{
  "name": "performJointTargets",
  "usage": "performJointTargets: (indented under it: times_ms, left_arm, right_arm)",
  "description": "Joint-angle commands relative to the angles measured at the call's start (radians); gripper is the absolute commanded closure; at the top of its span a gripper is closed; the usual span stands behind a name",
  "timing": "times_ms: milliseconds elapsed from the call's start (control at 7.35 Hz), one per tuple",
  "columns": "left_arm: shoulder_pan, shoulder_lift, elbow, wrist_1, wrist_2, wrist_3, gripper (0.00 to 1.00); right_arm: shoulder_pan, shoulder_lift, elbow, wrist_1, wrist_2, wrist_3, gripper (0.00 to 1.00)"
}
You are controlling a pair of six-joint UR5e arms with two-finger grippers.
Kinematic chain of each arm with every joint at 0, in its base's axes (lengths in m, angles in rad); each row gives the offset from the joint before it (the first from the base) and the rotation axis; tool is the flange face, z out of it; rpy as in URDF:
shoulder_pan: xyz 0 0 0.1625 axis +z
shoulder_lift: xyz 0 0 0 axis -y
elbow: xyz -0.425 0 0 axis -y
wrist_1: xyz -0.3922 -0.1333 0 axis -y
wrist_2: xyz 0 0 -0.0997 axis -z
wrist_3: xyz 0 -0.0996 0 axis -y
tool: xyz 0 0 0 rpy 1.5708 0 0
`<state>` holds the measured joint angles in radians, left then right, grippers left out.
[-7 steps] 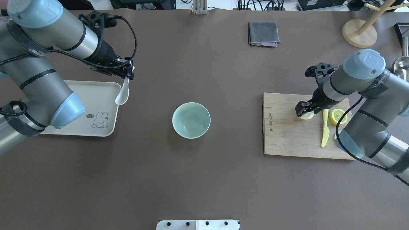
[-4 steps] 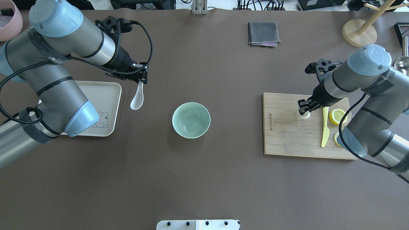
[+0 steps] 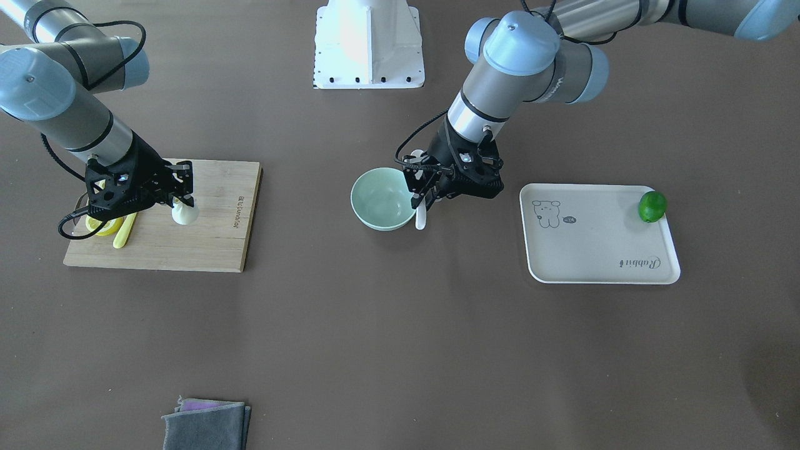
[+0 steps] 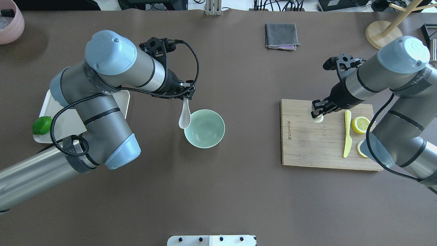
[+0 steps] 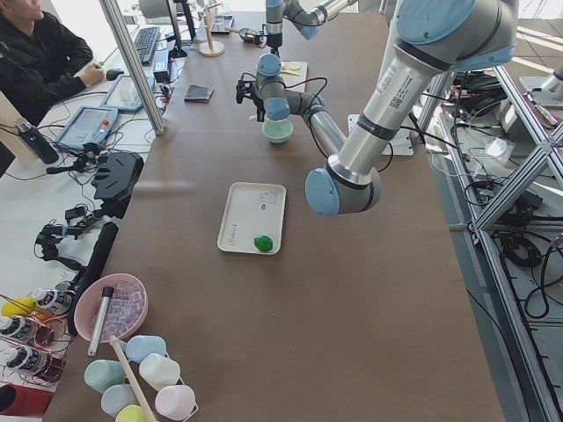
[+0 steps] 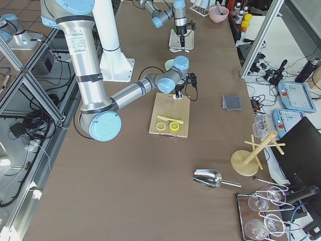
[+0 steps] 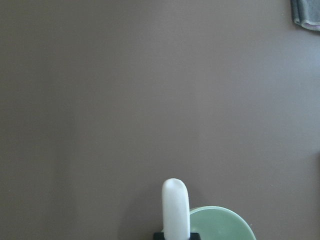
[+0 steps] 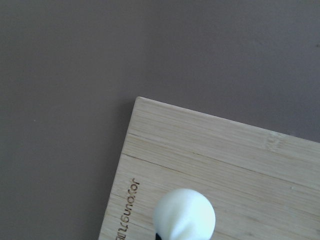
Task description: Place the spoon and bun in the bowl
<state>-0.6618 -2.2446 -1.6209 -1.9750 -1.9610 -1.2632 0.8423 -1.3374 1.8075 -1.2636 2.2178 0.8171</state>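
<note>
Table — matte brown, bowl at centre, cutting board, tray, grey cloth

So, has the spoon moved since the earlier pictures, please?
Yes: the spoon, in the left gripper, travelled right from the tray to beside the bowl.

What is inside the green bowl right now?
Nothing that shows: the bowl looks empty. The spoon hangs from the left gripper just by its rim, and hides a sliver of the edge there.
</note>
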Motion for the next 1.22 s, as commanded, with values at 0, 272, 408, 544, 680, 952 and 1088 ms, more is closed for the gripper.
performJointTargets:
  times_ms: [0, 272, 408, 544, 680, 952, 1088]
  left_arm:
    - [0.025, -0.050, 0.116, -0.102, 0.068, -0.016, 1.00]
    - [0.060, -0.052, 0.134, -0.119, 0.079, -0.025, 1.00]
    - [0.073, -0.049, 0.134, -0.119, 0.079, -0.051, 1.00]
    - [0.091, -0.049, 0.133, -0.119, 0.079, -0.064, 1.00]
    - [0.096, -0.049, 0.133, -0.119, 0.079, -0.062, 1.00]
    - [0.096, -0.043, 0.130, -0.116, 0.086, -0.050, 0.02]
    - [0.087, -0.041, 0.118, -0.113, 0.088, -0.048, 0.02]
  right_arm:
    - [0.000, 0.009, 0.013, 0.001, 0.005, 0.043, 1.00]
    - [-0.006, 0.012, 0.038, 0.004, 0.032, 0.094, 1.00]
    - [-0.006, 0.023, 0.039, 0.004, 0.034, 0.105, 1.00]
    - [-0.008, 0.039, 0.038, -0.002, 0.034, 0.119, 1.00]
    - [-0.009, 0.050, 0.033, -0.005, 0.033, 0.132, 1.00]
    - [-0.014, 0.069, 0.036, 0.003, 0.034, 0.161, 1.00]
    - [-0.031, 0.095, 0.038, 0.006, 0.033, 0.201, 1.00]
